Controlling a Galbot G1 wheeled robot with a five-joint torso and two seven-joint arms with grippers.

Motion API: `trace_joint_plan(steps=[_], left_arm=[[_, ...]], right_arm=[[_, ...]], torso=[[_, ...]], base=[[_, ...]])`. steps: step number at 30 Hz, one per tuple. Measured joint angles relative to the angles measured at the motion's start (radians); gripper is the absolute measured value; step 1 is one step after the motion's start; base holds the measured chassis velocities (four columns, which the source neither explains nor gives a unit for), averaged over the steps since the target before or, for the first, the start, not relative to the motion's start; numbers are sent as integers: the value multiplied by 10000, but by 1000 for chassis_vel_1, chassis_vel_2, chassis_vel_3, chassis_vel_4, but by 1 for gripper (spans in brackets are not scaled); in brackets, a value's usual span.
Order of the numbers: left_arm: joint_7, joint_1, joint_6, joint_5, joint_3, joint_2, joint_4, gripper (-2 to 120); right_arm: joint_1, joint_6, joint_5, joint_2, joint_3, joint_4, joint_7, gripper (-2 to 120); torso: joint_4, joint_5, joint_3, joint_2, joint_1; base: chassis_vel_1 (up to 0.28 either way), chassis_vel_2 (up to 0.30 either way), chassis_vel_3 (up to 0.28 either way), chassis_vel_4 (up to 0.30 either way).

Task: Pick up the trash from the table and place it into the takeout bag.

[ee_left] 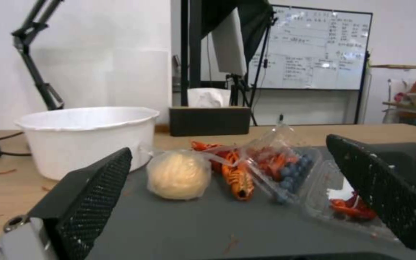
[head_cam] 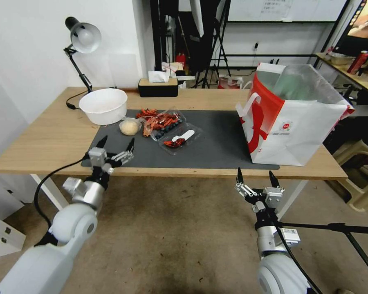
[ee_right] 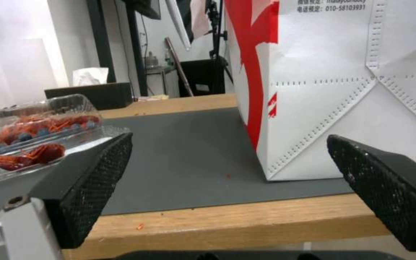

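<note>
The trash lies on the table's (head_cam: 49, 134) dark grey mat (head_cam: 216, 147). There is a large white bowl (head_cam: 103, 105) (ee_left: 85, 139), a small clear tub of beige food (head_cam: 129, 127) (ee_left: 178, 175), a clear clamshell with red shells and blueberries (head_cam: 163, 121) (ee_left: 271, 166), and a clear tray with a red shell and a white spoon (head_cam: 180, 139) (ee_right: 20, 157). The takeout bag (head_cam: 290, 118) (ee_right: 333, 90) stands upright at the mat's right end, its top open. My left gripper (head_cam: 115, 143) (ee_left: 228, 148) is open over the mat's front left corner, short of the tub. My right gripper (head_cam: 256, 176) (ee_right: 229, 141) is open just off the table's front edge, near the bag.
A desk lamp (head_cam: 84, 37) and its cable stand at the back left. A black tissue box (head_cam: 158, 85) sits at the table's back edge. Bare mat lies between the trays and the bag. A stool (head_cam: 355, 163) stands right of the table, and a black tripod leg (head_cam: 339, 228) crosses beside my right arm.
</note>
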Motion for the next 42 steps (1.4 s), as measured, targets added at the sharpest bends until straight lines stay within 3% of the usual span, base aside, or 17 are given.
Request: trace_joint_plan(steps=[14, 29, 35, 42], left_arm=[[223, 1617, -830, 1011, -809, -860, 11, 100], [387, 2006, -1046, 1019, -796, -1076, 274, 100], [381, 1692, -845, 975, -726, -865, 190, 100], [293, 641, 38, 678, -269, -195, 40, 100]], right_arm=[[-27, 57, -10, -17, -59, -45, -10, 100], [-35, 88, -7, -36, -75, -100, -15, 100], [-20, 97, -8, -18, -119, -133, -17, 100], [46, 100, -12, -10, -145, -168, -17, 100]], torso=[[0, 0, 2, -1, 0], [0, 0, 1, -1, 1], [-2, -1, 1, -1, 1], [-1, 0, 1, -1, 1]], base=[[0, 0, 0, 0], [0, 0, 0, 0], [0, 0, 0, 0], [0, 0, 0, 0]])
